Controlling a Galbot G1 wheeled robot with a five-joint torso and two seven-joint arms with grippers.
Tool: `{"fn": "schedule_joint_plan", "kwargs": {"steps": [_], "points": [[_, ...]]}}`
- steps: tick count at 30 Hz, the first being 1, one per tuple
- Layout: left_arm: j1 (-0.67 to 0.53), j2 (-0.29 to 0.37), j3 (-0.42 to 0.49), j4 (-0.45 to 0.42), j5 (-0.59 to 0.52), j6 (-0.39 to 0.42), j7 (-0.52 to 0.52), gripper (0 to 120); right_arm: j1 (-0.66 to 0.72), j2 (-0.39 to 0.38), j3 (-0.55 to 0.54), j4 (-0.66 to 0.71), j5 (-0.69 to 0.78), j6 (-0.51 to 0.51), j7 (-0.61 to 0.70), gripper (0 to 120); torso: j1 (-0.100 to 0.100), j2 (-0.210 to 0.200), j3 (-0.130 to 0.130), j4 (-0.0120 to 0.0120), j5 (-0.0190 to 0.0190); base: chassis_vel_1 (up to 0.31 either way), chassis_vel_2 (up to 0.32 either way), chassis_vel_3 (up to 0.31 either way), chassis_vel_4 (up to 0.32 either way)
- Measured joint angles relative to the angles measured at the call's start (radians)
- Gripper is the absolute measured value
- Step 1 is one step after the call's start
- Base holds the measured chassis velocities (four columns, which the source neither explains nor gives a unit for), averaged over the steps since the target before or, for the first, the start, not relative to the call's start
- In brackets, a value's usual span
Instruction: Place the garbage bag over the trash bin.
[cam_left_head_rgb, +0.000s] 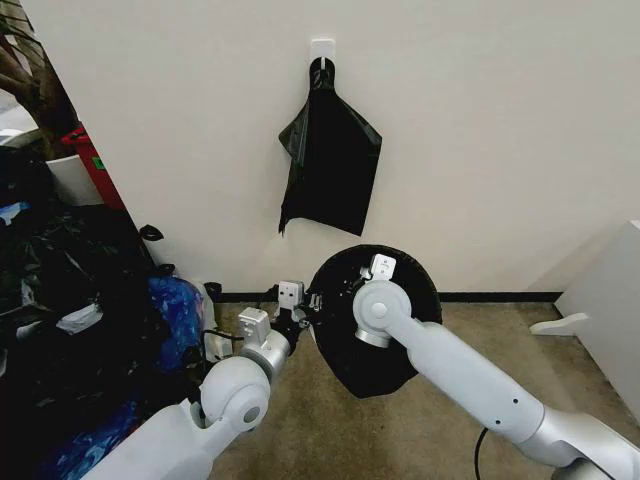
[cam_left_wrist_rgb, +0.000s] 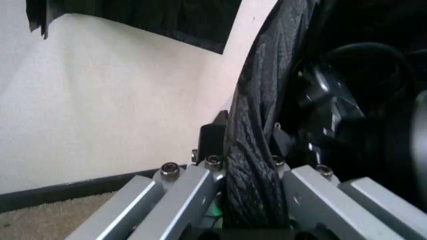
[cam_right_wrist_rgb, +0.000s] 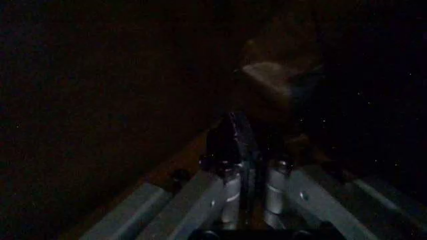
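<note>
The garbage bag (cam_left_head_rgb: 375, 335) drapes over the trash bin against the wall, below flat black bags (cam_left_head_rgb: 330, 160) on a hook. Both jaws clamp its rim: left gripper (cam_left_wrist_rgb: 250, 150), right gripper (cam_right_wrist_rgb: 243, 145). Stuffed sacks (cam_left_head_rgb: 70, 330) crowd the left.

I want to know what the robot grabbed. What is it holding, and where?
The left gripper pinches a bunched fold of the garbage bag at its rim. The right gripper sits inside the bag, shut on thin film.

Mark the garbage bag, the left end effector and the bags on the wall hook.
garbage bag (cam_left_head_rgb: 375, 368): head view, lower draped side.
left end effector (cam_left_wrist_rgb: 248, 200): left wrist view, between fingertips clamping bag.
hanging bags (cam_left_head_rgb: 332, 170): head view, middle.
</note>
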Motion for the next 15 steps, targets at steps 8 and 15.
{"fn": "schedule_joint_plan", "kwargs": {"steps": [8,15], "points": [[-0.005,-0.006,-0.005,0.004,0.000,-0.003,0.000,1,-0.019,0.009,-0.023,0.017,-0.005,0.000,-0.004,0,0.000,0.000,0.000,-0.0001,0.0000,0.000,0.000,0.000,0.000],[0.009,-0.002,-0.004,-0.010,0.001,-0.003,0.004,1,-0.007,0.025,-0.012,-0.025,-0.015,-0.002,-0.017,0,0.000,0.000,0.000,0.0000,0.0000,0.000,0.000,0.000,0.000]]}}
